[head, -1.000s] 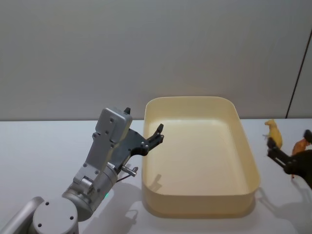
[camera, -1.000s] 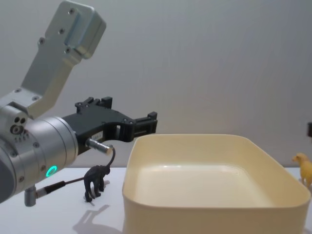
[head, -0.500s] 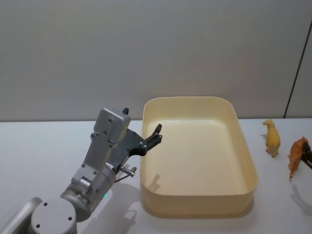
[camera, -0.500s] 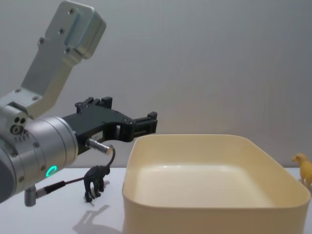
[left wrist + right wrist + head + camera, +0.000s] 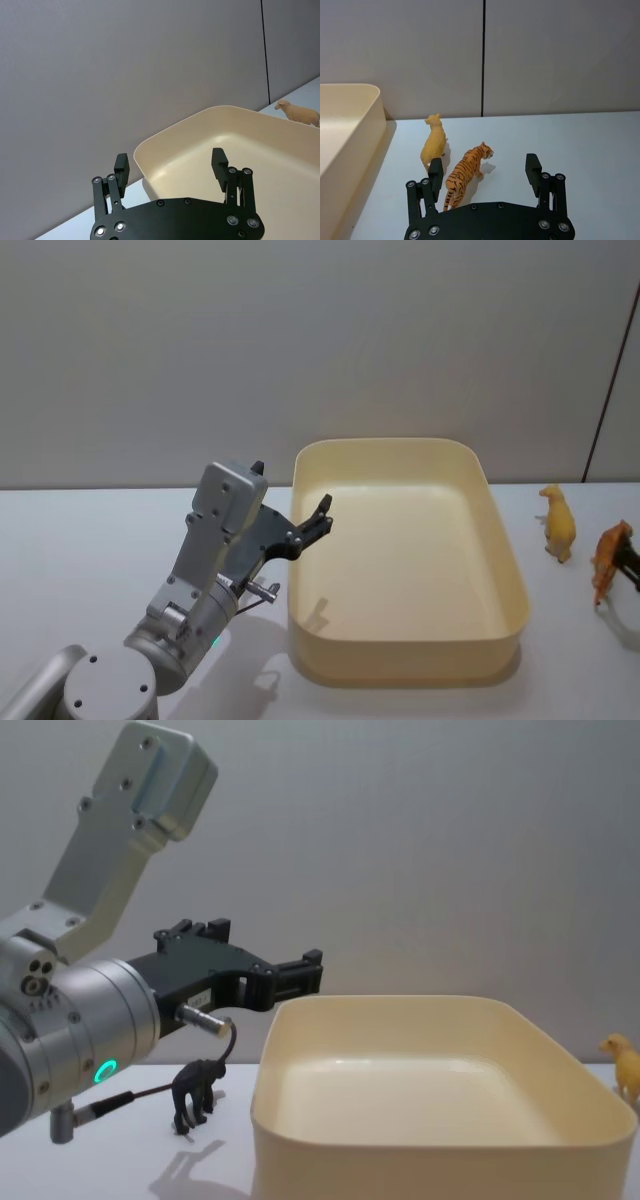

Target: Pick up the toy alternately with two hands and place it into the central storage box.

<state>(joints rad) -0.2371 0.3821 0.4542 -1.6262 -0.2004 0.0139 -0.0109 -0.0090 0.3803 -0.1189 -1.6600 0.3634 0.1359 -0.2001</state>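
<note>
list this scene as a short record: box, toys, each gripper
box: cream tub at the middle of the table, no toy inside
toys right of box: yellow animal and striped tiger, both standing on the table
toy left of box: black monkey, standing on the table
left gripper: open, raised by the box's left rim, holding nothing
right gripper: open, close behind the tiger, holding nothing
toys boxed so far: none

lab-style test bench: bare white table (image 5: 80, 540), plain grey wall (image 5: 300, 340)
</note>
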